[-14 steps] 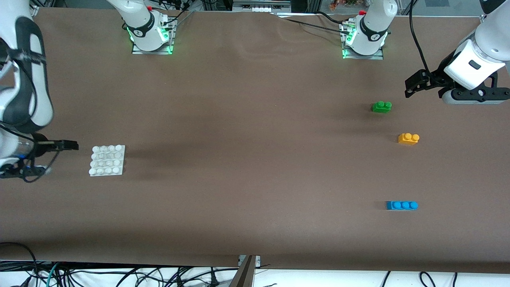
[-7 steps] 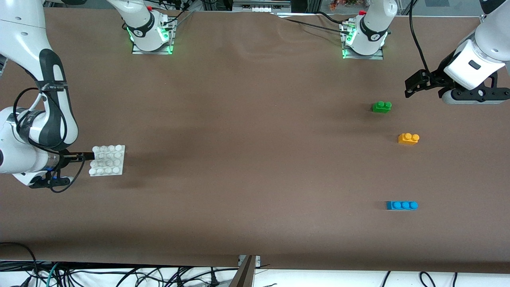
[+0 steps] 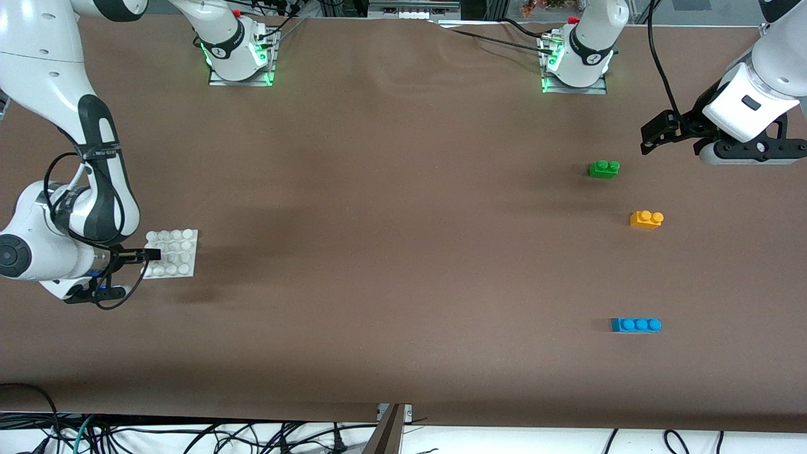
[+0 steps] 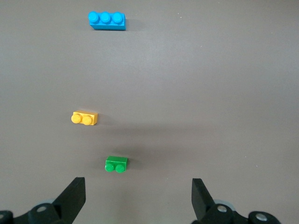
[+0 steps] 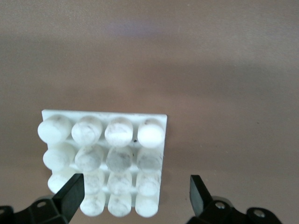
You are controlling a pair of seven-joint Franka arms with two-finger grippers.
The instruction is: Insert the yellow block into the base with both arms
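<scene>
The yellow block point(image 3: 647, 219) lies on the table toward the left arm's end and also shows in the left wrist view point(image 4: 84, 118). The white studded base point(image 3: 173, 252) lies toward the right arm's end. My right gripper point(image 3: 151, 254) is open and empty over the base's edge. In the right wrist view the base point(image 5: 105, 154) lies partly between its fingers point(image 5: 70, 193), around the gripper's middle point(image 5: 135, 196). My left gripper point(image 3: 652, 135) waits open and empty over bare table beside the green brick, apart from the yellow block; its own view shows it too point(image 4: 138, 196).
A green two-stud brick point(image 3: 604, 169) lies farther from the front camera than the yellow block. A blue three-stud brick point(image 3: 635, 325) lies nearer. Both show in the left wrist view, green point(image 4: 116, 164) and blue point(image 4: 107, 20). Brown cloth point(image 3: 391, 221) covers the table.
My right arm has swung in and carried its gripper from beside the base to over the base's edge. The left arm and the bricks have not moved.
</scene>
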